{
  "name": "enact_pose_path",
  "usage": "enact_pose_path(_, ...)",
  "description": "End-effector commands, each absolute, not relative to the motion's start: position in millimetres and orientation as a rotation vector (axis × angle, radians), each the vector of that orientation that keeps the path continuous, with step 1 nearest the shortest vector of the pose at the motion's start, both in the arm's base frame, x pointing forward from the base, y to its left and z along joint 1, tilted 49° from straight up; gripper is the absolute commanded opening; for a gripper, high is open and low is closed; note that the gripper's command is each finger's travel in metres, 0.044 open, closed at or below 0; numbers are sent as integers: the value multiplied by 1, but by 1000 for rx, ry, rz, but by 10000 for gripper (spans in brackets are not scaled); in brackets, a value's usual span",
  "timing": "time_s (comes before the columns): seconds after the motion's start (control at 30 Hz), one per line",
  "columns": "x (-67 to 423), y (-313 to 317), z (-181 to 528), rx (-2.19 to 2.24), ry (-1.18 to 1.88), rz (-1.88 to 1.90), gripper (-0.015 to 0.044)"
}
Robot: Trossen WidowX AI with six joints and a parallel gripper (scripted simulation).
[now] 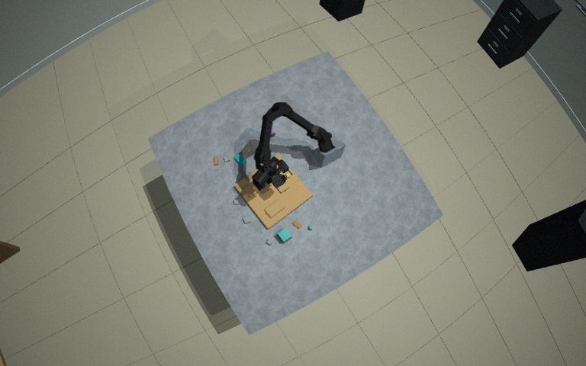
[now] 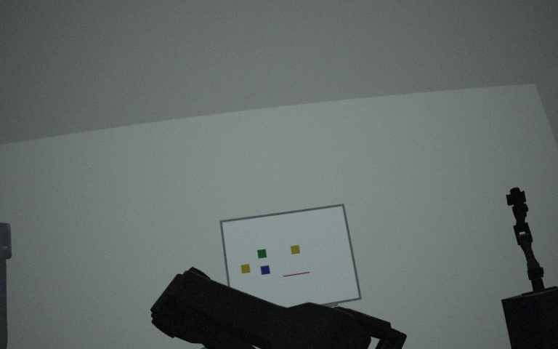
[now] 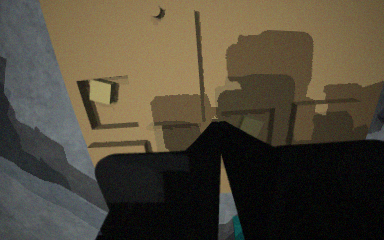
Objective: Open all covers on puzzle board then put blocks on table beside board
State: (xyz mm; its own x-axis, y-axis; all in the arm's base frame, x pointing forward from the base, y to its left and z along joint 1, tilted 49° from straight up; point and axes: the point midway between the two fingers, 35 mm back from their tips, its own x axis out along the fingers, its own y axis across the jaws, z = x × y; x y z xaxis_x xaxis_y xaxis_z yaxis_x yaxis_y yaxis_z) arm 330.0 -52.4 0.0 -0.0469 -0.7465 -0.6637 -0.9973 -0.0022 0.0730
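The wooden puzzle board [image 1: 297,194] [image 3: 115,35] lies under the arm. My gripper [image 3: 218,128] is shut and empty, its tips over the board in the wrist view. A pale yellow block [image 3: 100,92] sits in an opening left of the tips. A dull greenish square [image 3: 251,125] shows in shadow, just right of the tips, inside dark edges. Thin dark edges and a long slot [image 3: 199,65] mark the board; its covers share the wood colour, so how far each is open is unclear. The hand hides part of the board in the top view.
Beside the board lie teal pieces [image 1: 284,235] [image 1: 240,158], a small teal piece [image 1: 310,227], orange pieces [image 1: 297,224] [image 1: 216,160] and several small grey brackets. A purple piece [image 1: 272,134] lies behind the arm. The exterior view shows the arm [image 2: 255,321] before a whiteboard [image 2: 320,234].
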Motion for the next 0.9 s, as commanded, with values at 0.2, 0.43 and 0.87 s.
enact_pose_path(0.2,328,-61,-9,-1796,1849,769,0)
enact_pose_path(0.43,327,-66,-13,-1796,1849,769,0)
enact_pose_path(0.87,326,-76,-22,-1797,1849,768,0)
